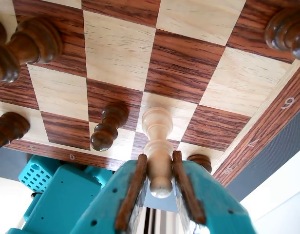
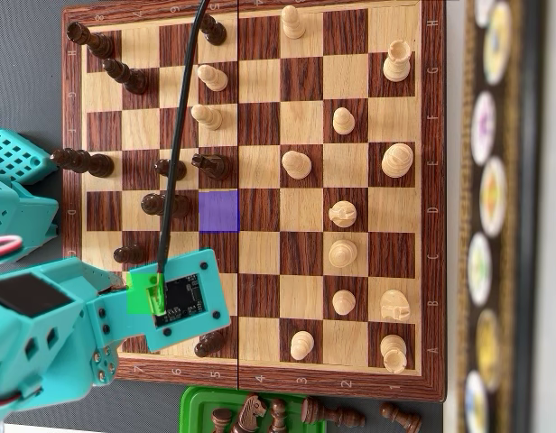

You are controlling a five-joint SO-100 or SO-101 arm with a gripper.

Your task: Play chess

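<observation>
Between wood-lined fingers (image 1: 135,195), probably a turned bishop (image 1: 157,146).

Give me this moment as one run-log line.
gripper: shut on light bishop | bishop: standing on chessboard | dark pawn: beside it | purple-marked square: unoccupied

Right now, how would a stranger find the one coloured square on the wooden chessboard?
Start at the wooden chessboard in the overhead view, then find the teal robot arm at its lower left. Just above the arm's camera plate lies the square: flat violet, empty, unlike its wood-toned neighbours.
</observation>
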